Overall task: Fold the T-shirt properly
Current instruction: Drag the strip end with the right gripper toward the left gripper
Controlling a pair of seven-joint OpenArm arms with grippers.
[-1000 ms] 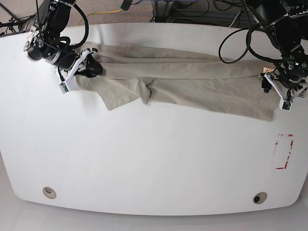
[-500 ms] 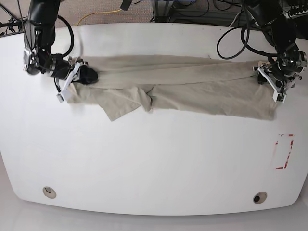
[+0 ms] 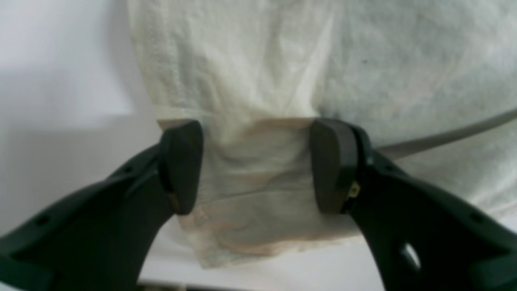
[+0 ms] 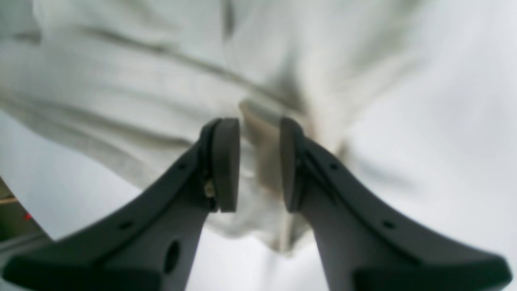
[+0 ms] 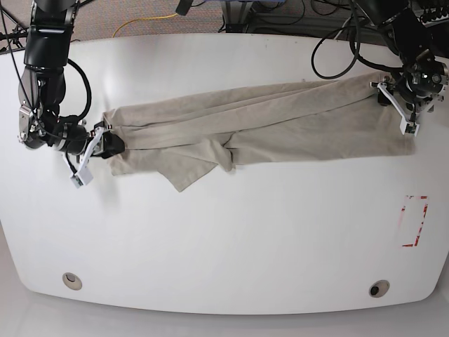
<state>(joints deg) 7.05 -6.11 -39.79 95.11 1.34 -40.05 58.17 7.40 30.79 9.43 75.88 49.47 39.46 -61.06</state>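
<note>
Since the earlier frame, your T-shirt (image 5: 252,126) has swung slantwise across the table (image 5: 224,239). You see the right tool (image 4: 258,161) parted around a fold, the left tool (image 3: 258,165) spread wide astride a hem, neither clenched. One lengthwise fold done; crosswise folds remain.

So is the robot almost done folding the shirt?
Not nearly. The T-shirt is folded lengthwise into a long band across the white table, with one sleeve sticking out below. The left gripper straddles a cloth corner at one end; the right gripper has a fold between its fingers at the other. Folding it across into a neat packet is not done yet.
</note>
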